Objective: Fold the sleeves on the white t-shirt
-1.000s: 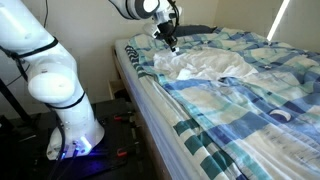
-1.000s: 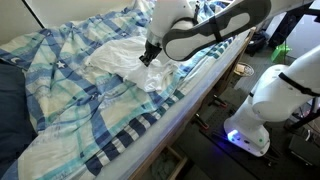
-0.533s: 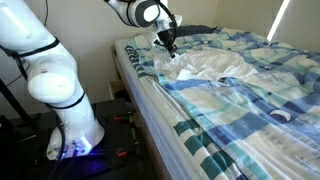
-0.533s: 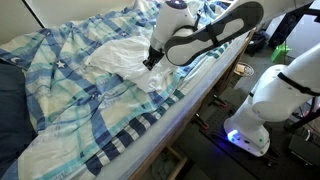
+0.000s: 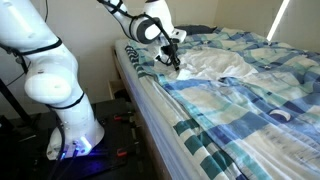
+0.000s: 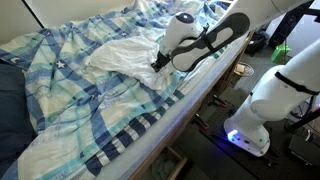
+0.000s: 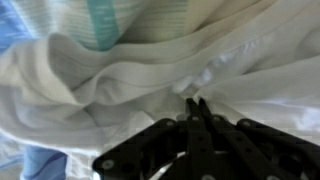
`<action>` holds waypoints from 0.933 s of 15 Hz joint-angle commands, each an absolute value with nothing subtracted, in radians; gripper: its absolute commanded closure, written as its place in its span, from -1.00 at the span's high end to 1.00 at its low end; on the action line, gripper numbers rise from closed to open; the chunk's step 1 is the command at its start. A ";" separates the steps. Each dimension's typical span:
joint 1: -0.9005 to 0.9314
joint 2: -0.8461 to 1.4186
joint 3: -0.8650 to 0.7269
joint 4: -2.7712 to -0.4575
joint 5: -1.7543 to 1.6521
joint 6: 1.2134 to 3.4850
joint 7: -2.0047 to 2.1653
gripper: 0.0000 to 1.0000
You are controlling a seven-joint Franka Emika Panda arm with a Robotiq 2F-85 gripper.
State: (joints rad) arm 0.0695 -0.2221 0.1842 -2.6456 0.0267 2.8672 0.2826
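Observation:
The white t-shirt point(image 5: 215, 66) lies crumpled on a blue plaid blanket on the bed; it also shows in an exterior view point(image 6: 120, 55). My gripper point(image 5: 176, 63) is down at the shirt's edge nearest the bed side, as both exterior views point(image 6: 155, 64) show. In the wrist view the black fingers point(image 7: 190, 125) are pressed together and the gripper point(image 7: 197, 101) has its tips in a fold of the white cloth point(image 7: 120, 80). The sleeves cannot be made out among the folds.
The blue, white and teal plaid blanket point(image 5: 250, 110) covers the whole bed point(image 6: 70, 110). The bed's side edge point(image 5: 150, 100) runs just beside the gripper. The robot base point(image 5: 70, 120) stands by the bed. A dark pillow point(image 6: 8, 100) lies at one end.
My gripper has come down and moved toward the side edge of the bed, from above the shirt to its surface. Its fingers stayed together.

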 commanded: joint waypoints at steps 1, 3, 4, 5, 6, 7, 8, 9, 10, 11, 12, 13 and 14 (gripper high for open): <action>0.053 -0.216 0.190 -2.662 0.016 2.910 0.315 -0.60; 0.051 -0.226 0.194 -2.657 0.009 2.893 0.316 -0.31; 0.053 -0.236 0.196 -2.655 0.008 2.882 0.317 -0.17; 0.051 -0.249 0.201 -2.654 0.001 2.871 0.322 0.00; 0.053 -0.263 0.204 -2.652 -0.001 2.860 0.322 0.13; 0.053 -0.279 0.209 -2.649 -0.006 2.845 0.326 0.30; 0.053 -0.302 0.216 -2.648 -0.010 2.830 0.328 0.43; 0.050 -0.321 0.225 -2.644 -0.014 2.812 0.334 0.57; 0.054 -0.344 0.230 -2.642 -0.013 2.796 0.332 0.73; 0.055 -0.364 0.236 -2.638 -0.012 2.776 0.333 0.87; 0.056 -0.384 0.243 -2.633 -0.010 2.759 0.335 1.00; 0.056 -0.401 0.251 -2.629 -0.011 2.744 0.339 1.00; 0.059 -0.416 0.255 -2.623 -0.008 2.727 0.342 1.00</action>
